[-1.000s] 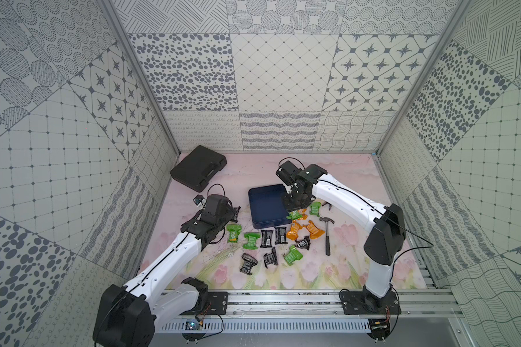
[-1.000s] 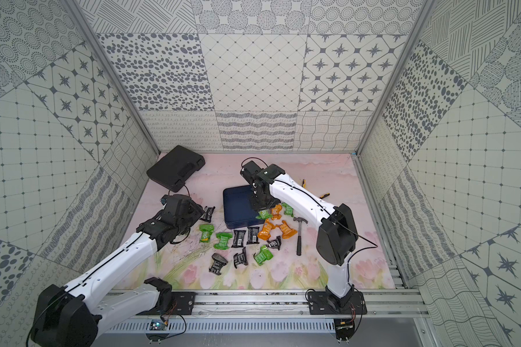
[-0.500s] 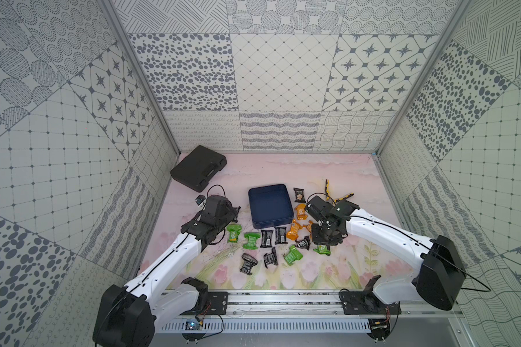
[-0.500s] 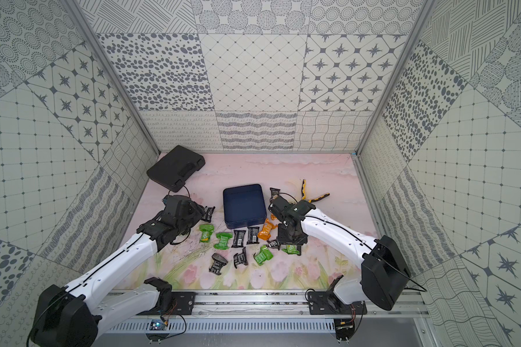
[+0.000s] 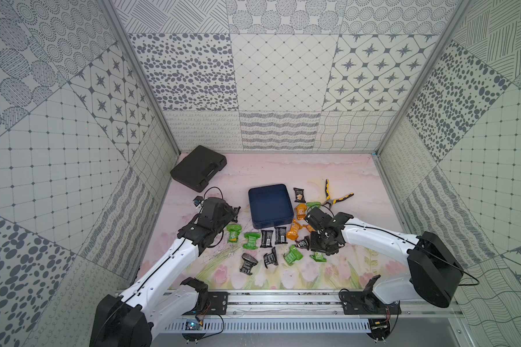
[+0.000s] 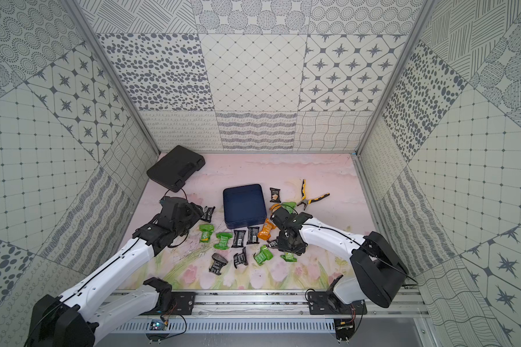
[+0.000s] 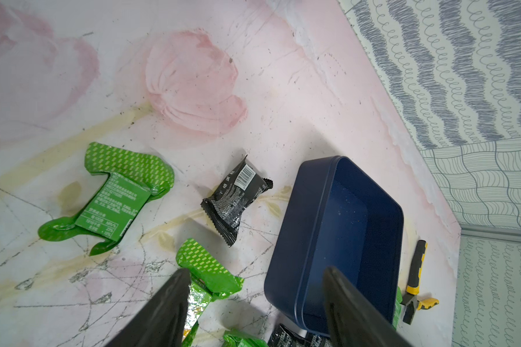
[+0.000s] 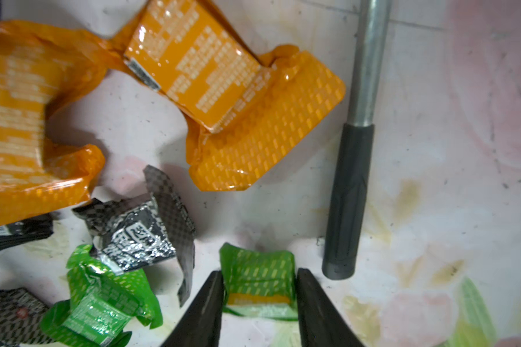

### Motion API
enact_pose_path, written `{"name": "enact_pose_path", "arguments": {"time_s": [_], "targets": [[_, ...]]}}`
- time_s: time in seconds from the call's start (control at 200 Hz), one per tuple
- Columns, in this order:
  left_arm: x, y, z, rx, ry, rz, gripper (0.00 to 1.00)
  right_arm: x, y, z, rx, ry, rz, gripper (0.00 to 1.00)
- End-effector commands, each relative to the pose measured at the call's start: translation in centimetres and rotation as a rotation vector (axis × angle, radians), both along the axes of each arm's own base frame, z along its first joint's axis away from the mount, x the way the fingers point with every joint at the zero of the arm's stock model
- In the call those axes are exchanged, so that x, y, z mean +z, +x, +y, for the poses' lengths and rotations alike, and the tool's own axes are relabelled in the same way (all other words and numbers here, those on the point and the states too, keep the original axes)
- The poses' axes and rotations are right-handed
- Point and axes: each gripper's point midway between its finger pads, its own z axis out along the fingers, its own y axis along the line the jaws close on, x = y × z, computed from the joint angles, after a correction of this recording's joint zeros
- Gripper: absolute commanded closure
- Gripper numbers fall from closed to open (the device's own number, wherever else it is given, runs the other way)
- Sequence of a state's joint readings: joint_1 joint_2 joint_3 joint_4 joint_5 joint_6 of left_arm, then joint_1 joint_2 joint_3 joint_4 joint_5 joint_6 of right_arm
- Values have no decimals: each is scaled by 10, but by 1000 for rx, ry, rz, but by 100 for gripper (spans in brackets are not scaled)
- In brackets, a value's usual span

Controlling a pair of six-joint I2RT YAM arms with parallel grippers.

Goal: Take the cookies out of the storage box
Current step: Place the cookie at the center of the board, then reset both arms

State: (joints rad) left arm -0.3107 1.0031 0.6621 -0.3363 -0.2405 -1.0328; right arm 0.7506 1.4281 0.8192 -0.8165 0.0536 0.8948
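Navy blue and shallow, the storage box (image 5: 269, 205) sits near the middle of the pink flowered tabletop (image 5: 283, 168). Both top views show its floor bare, with no packet inside.

Around it lie the cookies (image 5: 266, 238), small crinkly packets in green, orange and black. Most are scattered on the tabletop between the box and the robot's base. One black packet (image 5: 299, 194) lies on the box's far right side.

Your right gripper (image 8: 260, 272) is low over the right edge of that scatter. A green packet (image 8: 257, 288) lies between its jaws and seems to rest on the tabletop. The jaws flank its two sides closely, and you cannot tell whether they press it or only stand beside it.

Your left gripper (image 7: 254, 270) hovers beside the box's left wall (image 7: 301, 240) with jaws wide apart and nothing between them.

Judging by the bare box, this looks like the last set-down. Spread the right jaws clear of the wrapper, then rise straight up, since the crinkled foil may snag and lift with you. A hammer handle (image 8: 348, 195) lies just beside the packet, so avoid swinging toward it.

Further out, yellow-handled pliers (image 5: 333, 196) lie beyond the right arm. A black plastic case (image 5: 197, 171) sits in the far left corner.
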Motion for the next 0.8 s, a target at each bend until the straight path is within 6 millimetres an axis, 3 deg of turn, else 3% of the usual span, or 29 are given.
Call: {"name": "enact_pose_path", "arguments": {"time_s": [0.0, 0.19, 0.425, 0.64, 0.795], "targets": [[-2, -1, 9, 9, 46, 4, 27, -1, 7, 4, -23, 16, -26, 46], [-3, -1, 13, 23, 57, 8, 27, 15, 14, 0, -48, 27, -80, 41], [17, 11, 30, 33, 195, -87, 21, 69, 57, -15, -25, -7, -330, 39], [35, 36, 39, -118, 483, -178, 17, 106, 118, -75, -43, -169, -556, 24], [20, 48, 60, -139, 588, -156, 10, 111, 159, -123, -100, -179, -673, 17]]}}
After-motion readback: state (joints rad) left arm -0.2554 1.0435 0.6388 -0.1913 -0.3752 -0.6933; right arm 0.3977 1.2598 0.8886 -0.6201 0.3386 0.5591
